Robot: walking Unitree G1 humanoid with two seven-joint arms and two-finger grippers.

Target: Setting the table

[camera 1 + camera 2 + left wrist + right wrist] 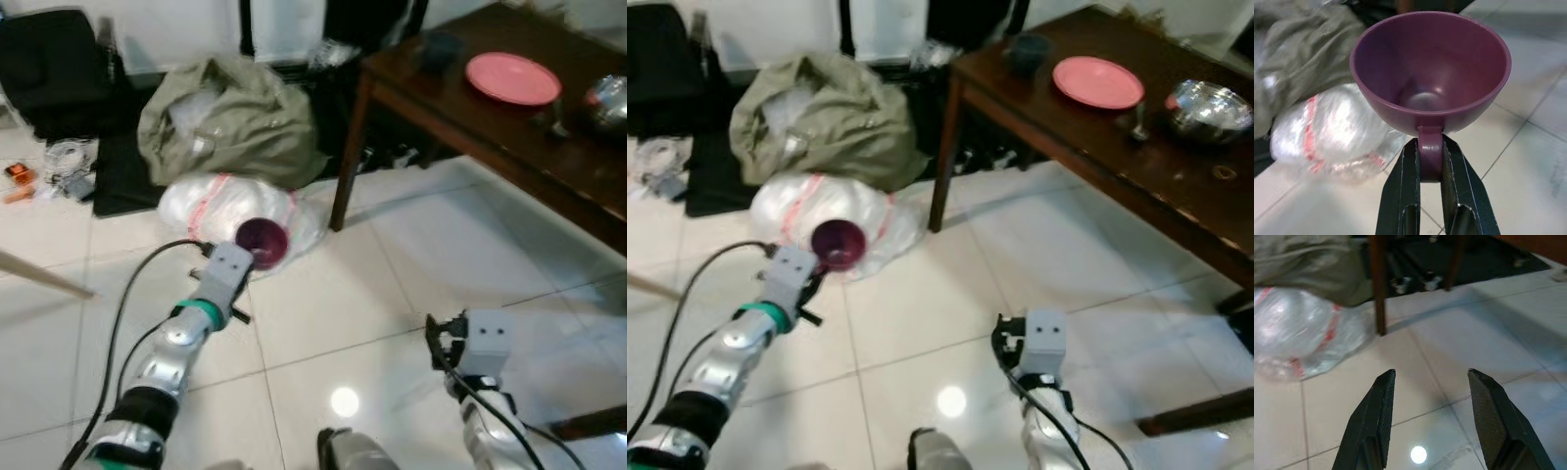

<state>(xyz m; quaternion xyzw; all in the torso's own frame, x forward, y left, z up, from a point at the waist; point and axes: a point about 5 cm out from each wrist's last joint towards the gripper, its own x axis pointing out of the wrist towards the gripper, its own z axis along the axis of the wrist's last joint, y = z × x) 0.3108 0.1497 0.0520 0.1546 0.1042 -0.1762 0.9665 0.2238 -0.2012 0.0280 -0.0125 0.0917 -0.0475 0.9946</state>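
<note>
From the head views, the left gripper (257, 253) carries a purple cup (262, 241) out over the floor, well short of the dark wooden worktop (1087, 147), where a pink plate (1097, 81) and a steel bowl (1207, 106) already sit. In the left wrist view the fingers (1405, 186) pinch the cup's handle, so the mouth stays up. In the right wrist view the right gripper (1432, 416) hangs spread wide, empty, toward the worktop's leg. No readable writing anywhere.

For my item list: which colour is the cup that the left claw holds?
Dark purple, plain plastic cup, seen best in the left wrist view.
</note>
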